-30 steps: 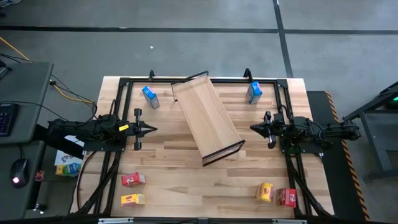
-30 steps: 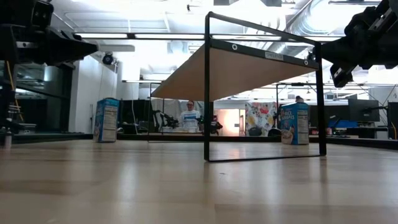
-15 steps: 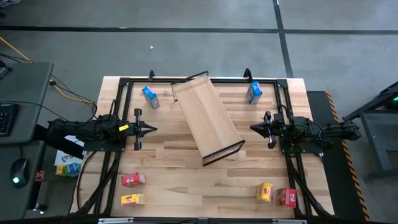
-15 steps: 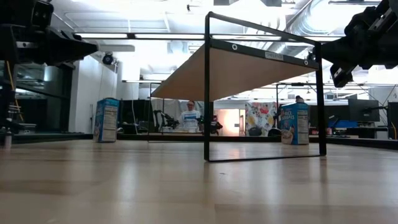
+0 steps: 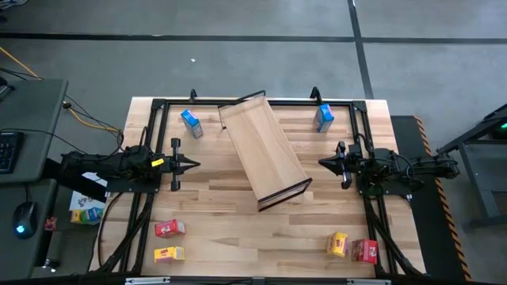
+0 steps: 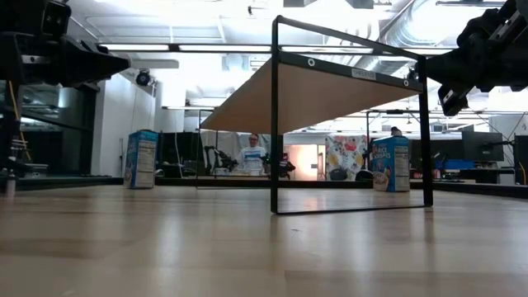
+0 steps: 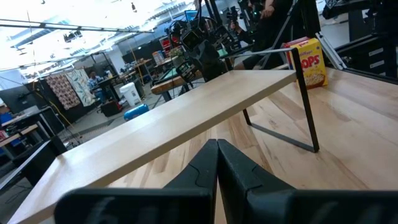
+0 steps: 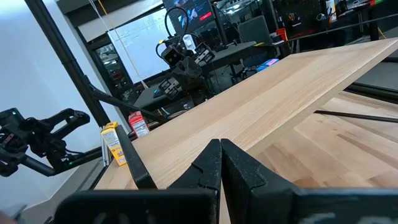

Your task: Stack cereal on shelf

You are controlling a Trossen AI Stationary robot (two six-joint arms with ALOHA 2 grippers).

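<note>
Cereal boxes sit scattered on the table (image 5: 238, 214) in the high view, none on the shelf (image 5: 261, 150), which stands slanted mid-table with nothing on its board. One blue box (image 5: 191, 123) stands at the far left and another blue box (image 5: 323, 118) at the far right. A red box (image 5: 169, 229) and a yellow box (image 5: 169, 253) lie near the left front corner; a second yellow box (image 5: 338, 245) and a second red box (image 5: 364, 251) lie at the right front. The left gripper (image 5: 192, 165) is pinched closed left of the shelf, pointing at it, holding nothing, well apart from every box. The right gripper (image 5: 323, 163) is likewise closed and empty, just right of the shelf's near end. In the low view the shelf's dark frame (image 6: 355, 132) rises mid-table with its board seen from below, both blue boxes standing behind it at either side, and both arms hang above the table at the picture's two edges. In the left wrist view the closed fingers (image 7: 214, 171) point at the bare board, a yellow box (image 7: 309, 62) beyond it. In the right wrist view the closed fingers (image 8: 221, 168) face the board's edge, with a yellow and a red box beyond.
</note>
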